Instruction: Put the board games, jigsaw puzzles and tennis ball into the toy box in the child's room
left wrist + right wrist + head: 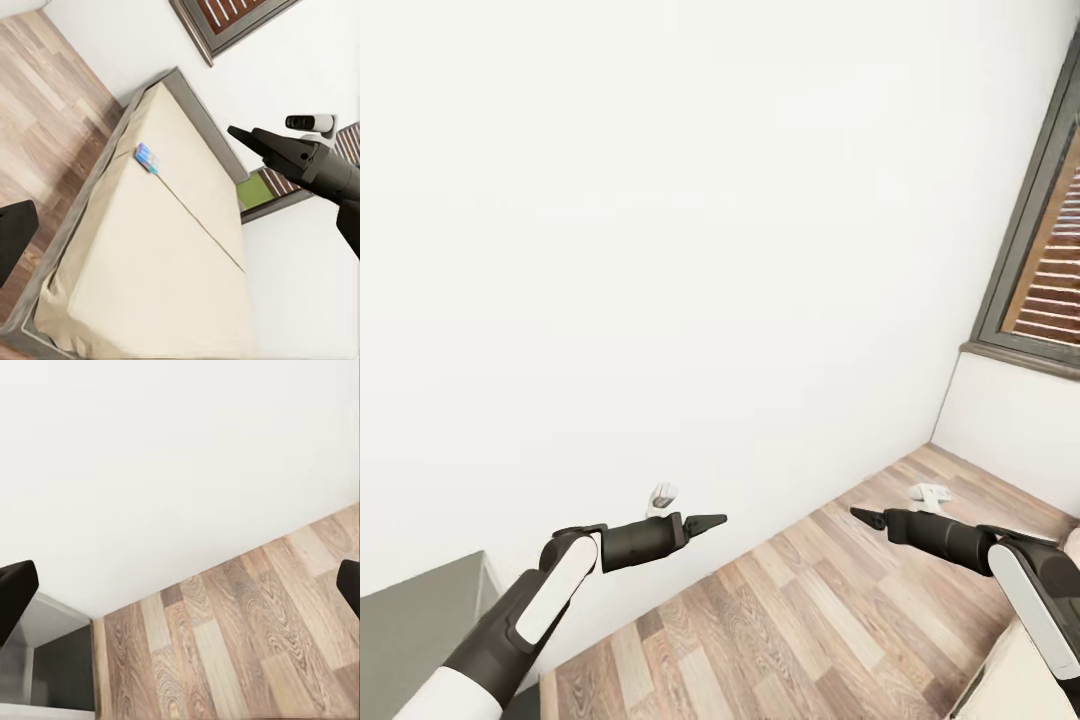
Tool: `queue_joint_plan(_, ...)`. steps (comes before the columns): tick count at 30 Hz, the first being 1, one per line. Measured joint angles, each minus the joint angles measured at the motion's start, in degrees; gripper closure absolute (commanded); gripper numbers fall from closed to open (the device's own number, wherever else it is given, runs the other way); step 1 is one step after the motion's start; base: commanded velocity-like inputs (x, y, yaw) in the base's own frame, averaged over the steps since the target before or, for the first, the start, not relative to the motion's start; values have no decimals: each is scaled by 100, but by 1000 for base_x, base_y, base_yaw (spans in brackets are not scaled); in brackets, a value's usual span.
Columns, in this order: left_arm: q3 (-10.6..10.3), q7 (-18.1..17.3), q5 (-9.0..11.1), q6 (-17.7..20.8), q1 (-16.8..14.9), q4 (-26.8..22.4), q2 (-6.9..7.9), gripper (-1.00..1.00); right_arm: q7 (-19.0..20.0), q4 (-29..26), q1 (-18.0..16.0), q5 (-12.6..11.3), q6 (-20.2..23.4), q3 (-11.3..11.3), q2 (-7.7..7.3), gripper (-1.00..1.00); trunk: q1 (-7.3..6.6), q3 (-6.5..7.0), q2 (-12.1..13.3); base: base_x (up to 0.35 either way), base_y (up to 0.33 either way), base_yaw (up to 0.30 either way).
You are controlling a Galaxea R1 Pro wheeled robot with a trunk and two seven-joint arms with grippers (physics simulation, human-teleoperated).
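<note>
A small blue board game (147, 157) lies flat on the cream mattress of the bed (172, 255), near its long edge, in the left wrist view. My left gripper (705, 521) hangs in the air in front of the white wall, open and empty, with one dark finger (13, 240) at the picture's edge. My right gripper (865, 517) is held over the wooden floor, also open and empty, its fingers (13, 592) far apart. It also shows from the side (247, 139) in the left wrist view. The toy box, jigsaw puzzles and tennis ball are out of view.
A blank white wall (660, 250) is straight ahead, with wooden floor (820, 610) below it. A grey-framed window (1040, 260) is at the right. A dark grey furniture top (415, 620) is at the lower left. A cream corner (1015, 680) is at the lower right.
</note>
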Motion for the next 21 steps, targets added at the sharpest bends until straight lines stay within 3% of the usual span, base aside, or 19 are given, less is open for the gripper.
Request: queue_joint_plan(21,3,0,-5,-9,0,8,1,-100,0,-3,0,5,-6,0,0,-100,0,0,0,0,0,-292)
